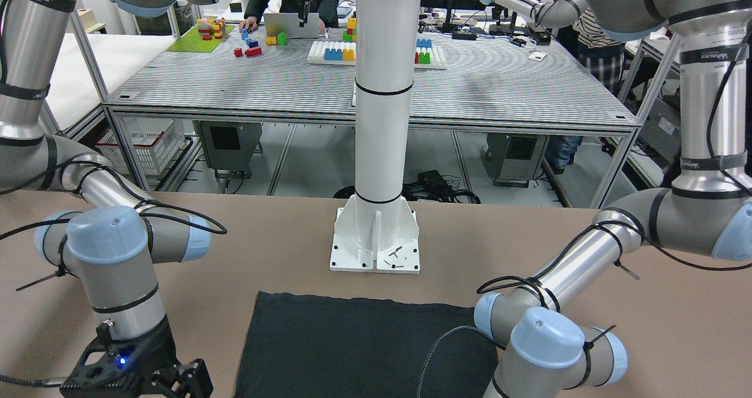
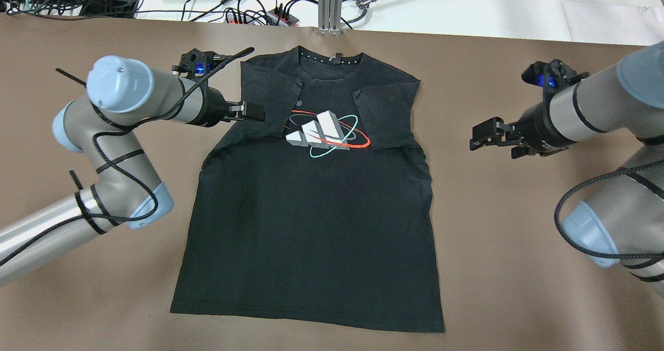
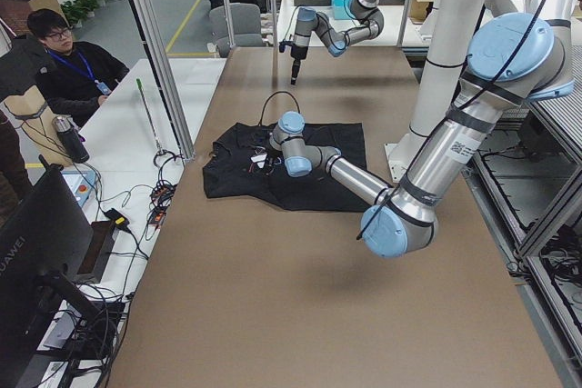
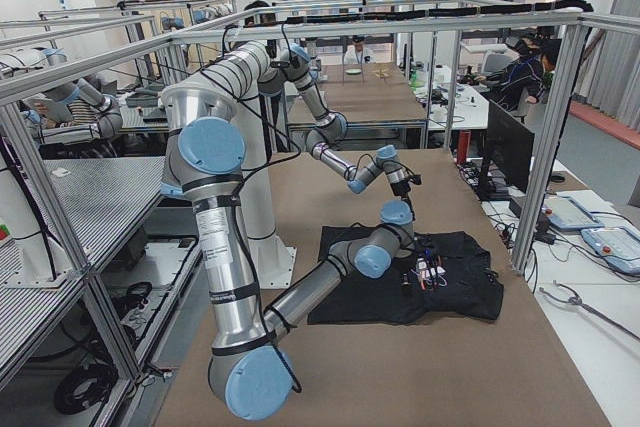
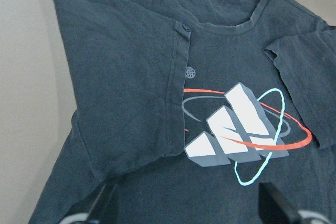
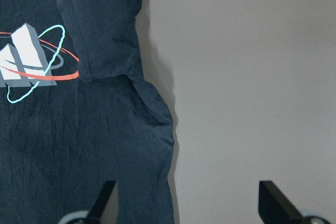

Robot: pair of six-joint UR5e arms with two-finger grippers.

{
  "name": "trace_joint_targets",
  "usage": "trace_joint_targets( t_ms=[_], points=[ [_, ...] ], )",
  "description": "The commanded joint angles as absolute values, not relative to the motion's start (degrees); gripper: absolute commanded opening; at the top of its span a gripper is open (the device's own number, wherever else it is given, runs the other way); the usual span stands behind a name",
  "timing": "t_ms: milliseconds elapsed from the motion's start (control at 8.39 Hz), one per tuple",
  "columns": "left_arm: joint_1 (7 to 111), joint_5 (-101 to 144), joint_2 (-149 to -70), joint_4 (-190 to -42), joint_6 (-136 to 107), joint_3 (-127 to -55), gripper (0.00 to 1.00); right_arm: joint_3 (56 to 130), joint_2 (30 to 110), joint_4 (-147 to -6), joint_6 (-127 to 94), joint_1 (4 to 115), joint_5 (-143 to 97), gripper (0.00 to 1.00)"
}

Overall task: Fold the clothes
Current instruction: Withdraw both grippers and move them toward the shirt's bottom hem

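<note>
Overhead exterior view is where the whole black shirt (image 2: 311, 226) is seen, laid flat and face up in the middle of the brown table (image 2: 519, 268), neck toward the far edge; the cloth is soft and a bit wrinkled. At the left, the left claw (image 2: 251, 111) is held over the edge of the left sleeve (image 2: 264, 102), its two fingers spread wide; the cloth is not touched. Both short sleeves are folded in over the chest; the right sleeve (image 2: 386, 115) is laid beside a picture (image 2: 324, 133) of three white and grey slanted bars, ringed by a red loop and a pale blue loop. At the right, the right claw (image 2: 476, 137) is held over bare table, well apart from the shirt, fingers spread wide too.

In the left wrist-mounted view the stitched hem of the folded sleeve and a small round mark (image 5: 190, 71) can be made out; white dots are shown inside the neck band (image 5: 239, 24). The wavy, crumpled side edge of the shirt is shown in the right wrist-mounted view. Only the straight bottom hem is caught in the exterior front-facing view, near a tall round white post (image 1: 382, 121) on a flat base; bright toy blocks (image 1: 335, 51) are seen on a ribbed back table (image 1: 499, 86).
</note>
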State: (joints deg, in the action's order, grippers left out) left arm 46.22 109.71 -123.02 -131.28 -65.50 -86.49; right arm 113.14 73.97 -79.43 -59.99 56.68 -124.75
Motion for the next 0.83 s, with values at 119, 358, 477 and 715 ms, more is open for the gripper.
trace_joint_targets(
  t_ms=[119, 358, 477, 715],
  points=[
    [44.8, 109.6, -111.6, -131.7, -71.8, -100.1, 0.94, 115.2, 84.4, -66.1, -63.9, 56.4, -126.6, 0.94],
    [44.8, 109.4, -106.3, -131.9, -71.8, -103.0, 0.94, 115.3, 86.6, -61.7, -64.5, 54.1, -126.7, 0.94],
    [44.8, 109.5, -104.3, -131.9, -72.0, -104.8, 0.94, 115.2, 86.7, -61.7, -65.5, 53.9, -127.4, 0.94],
    [44.8, 109.9, -98.9, -131.7, -72.8, -110.4, 0.94, 115.5, 87.1, -61.8, -65.6, 53.7, -133.3, 0.94]
  ],
)
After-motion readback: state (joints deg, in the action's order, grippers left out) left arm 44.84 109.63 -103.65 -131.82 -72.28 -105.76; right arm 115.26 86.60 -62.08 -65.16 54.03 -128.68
